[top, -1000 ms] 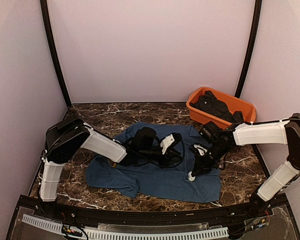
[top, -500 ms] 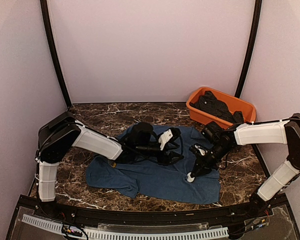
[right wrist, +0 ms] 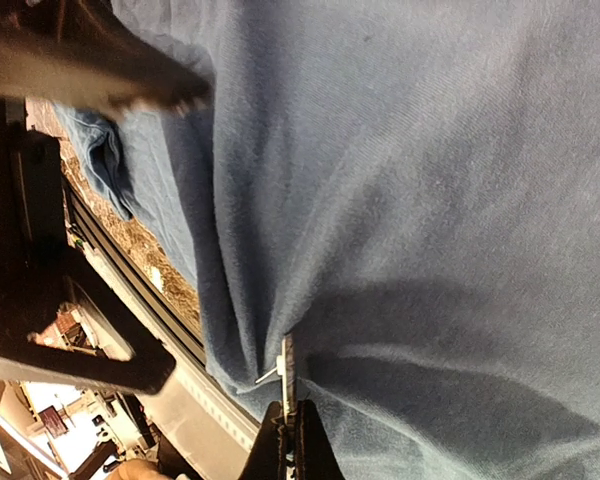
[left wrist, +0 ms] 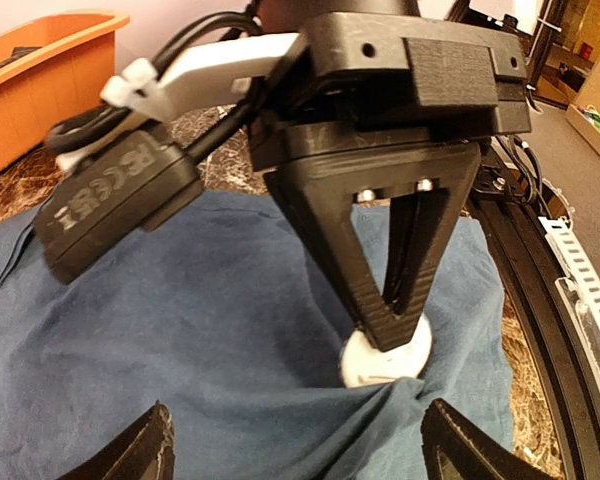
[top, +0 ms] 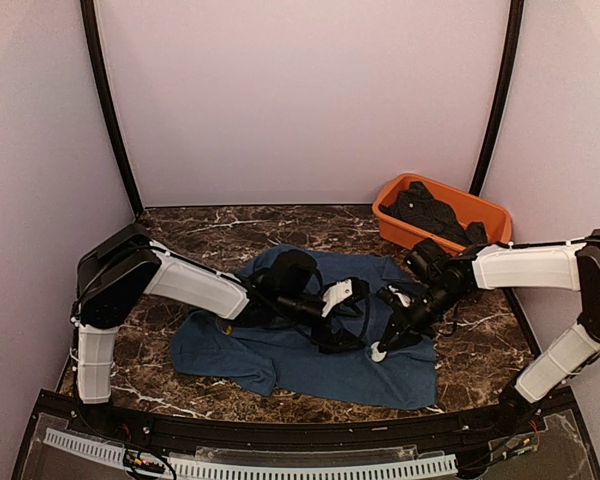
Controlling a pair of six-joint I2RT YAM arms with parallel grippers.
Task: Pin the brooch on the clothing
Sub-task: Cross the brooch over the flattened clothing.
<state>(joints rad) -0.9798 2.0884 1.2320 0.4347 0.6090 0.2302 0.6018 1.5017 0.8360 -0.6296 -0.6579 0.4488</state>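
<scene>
A small white round brooch (left wrist: 385, 360) is pinched edge-on in the closed tips of my right gripper (left wrist: 392, 325), pressed into a raised fold of the dark navy-blue soft-fabric T-shirt (top: 280, 352) spread on the brown marble table (top: 180, 240) beneath both my arms. Facing it from just across, my left gripper (top: 352, 320) hangs with jaws spread wide and nothing between them. As I judge it, with no hold on the cloth the loose fold could slide or bunch under the push, so the pin skates off, or the brooch twists in my narrow pinch.
</scene>
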